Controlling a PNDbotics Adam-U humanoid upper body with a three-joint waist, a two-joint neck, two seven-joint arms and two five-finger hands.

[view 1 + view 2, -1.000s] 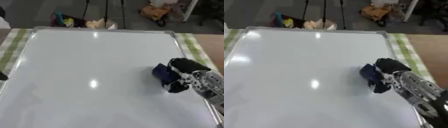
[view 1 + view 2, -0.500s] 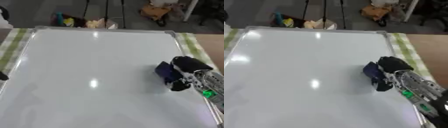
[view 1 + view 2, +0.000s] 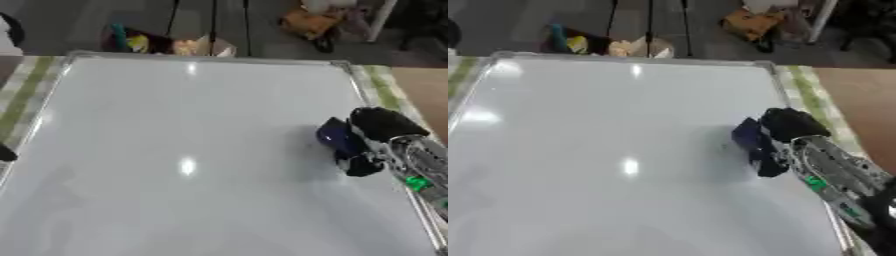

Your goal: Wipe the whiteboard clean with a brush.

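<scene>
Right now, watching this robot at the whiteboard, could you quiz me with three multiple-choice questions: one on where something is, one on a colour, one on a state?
1. Where on the whiteboard is the brush?
A. right side
B. left edge
C. far corner

2. What colour is the brush?
A. red
B. dark blue
C. yellow

3. How is the right hand?
A. open, resting
B. off the board
C. curled round the brush

Answers: 1 A, it sits near the right frame. 2 B, it shows dark blue. 3 C, black fingers wrap it.
</scene>
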